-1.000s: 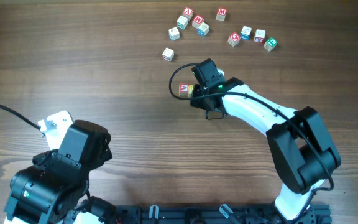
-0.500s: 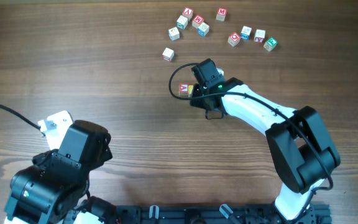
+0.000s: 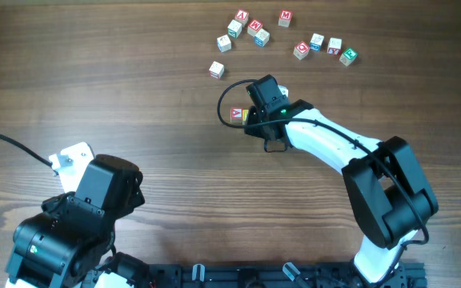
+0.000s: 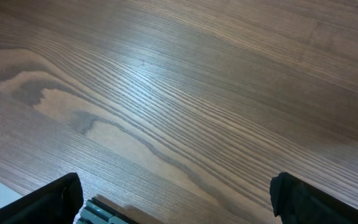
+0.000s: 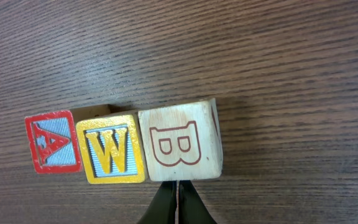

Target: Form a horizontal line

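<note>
In the right wrist view three small cubes lie side by side in a row, touching: a red-framed cube with the letter A [image 5: 52, 142], a yellow-framed cube with W [image 5: 113, 147], and a pale wooden cube with a red-outlined B [image 5: 180, 143]. My right gripper [image 5: 176, 190] is shut and empty, its tips against the near edge of the B cube. In the overhead view the red cube [image 3: 235, 115] shows left of the right gripper [image 3: 254, 112], which hides most of the other two. My left gripper [image 4: 176, 199] is open over bare wood, far from the cubes.
Several other letter cubes lie at the far side of the table: one group [image 3: 245, 29], another group [image 3: 326, 48], and a lone cube [image 3: 216, 70]. The left arm [image 3: 78, 216] sits at the near left. A black cable loops beside the red cube [image 3: 224, 102].
</note>
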Action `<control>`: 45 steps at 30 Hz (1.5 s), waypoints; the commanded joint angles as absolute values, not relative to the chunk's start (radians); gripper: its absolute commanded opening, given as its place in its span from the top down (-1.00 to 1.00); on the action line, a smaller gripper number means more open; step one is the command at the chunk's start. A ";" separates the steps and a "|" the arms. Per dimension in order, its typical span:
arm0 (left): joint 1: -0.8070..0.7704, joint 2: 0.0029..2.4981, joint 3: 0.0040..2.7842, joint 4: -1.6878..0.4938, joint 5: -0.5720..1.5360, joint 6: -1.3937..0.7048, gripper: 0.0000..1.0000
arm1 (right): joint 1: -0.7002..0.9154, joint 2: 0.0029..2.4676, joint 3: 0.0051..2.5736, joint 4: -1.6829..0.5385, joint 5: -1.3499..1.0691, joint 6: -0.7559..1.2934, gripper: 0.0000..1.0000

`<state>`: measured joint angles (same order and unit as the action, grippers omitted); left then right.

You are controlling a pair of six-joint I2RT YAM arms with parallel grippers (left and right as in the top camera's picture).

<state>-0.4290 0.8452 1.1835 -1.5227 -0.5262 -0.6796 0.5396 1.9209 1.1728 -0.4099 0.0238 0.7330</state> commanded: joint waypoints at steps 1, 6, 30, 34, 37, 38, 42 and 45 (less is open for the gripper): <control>-0.427 0.842 1.182 -1.523 -0.528 -0.697 -1.00 | 0.535 1.947 1.169 -0.407 0.045 0.743 0.91; -0.427 0.842 1.182 -1.523 -0.528 -0.697 -1.00 | 0.535 1.947 1.169 -0.413 0.044 0.743 0.91; -0.427 0.842 1.182 -1.523 -0.528 -0.697 -1.00 | 0.543 1.925 1.327 -0.217 -0.039 0.521 0.91; -0.427 0.842 1.182 -1.523 -0.528 -0.697 -1.00 | 0.541 2.083 1.507 -0.325 -0.039 0.508 0.91; -0.427 0.842 1.182 -1.523 -0.528 -0.697 -1.00 | 0.538 2.135 1.571 -0.394 -0.049 0.524 0.91; -0.427 0.842 1.182 -1.523 -0.528 -0.697 -1.00 | 0.537 2.137 1.576 -0.406 -0.056 0.526 0.91; -0.427 0.842 1.182 -1.523 -0.528 -0.697 -1.00 | 0.534 2.141 1.576 -0.455 -0.091 0.535 0.91; -0.427 0.842 1.182 -1.523 -0.528 -0.697 -1.00 | 0.534 2.141 1.576 -0.482 -0.084 0.562 0.91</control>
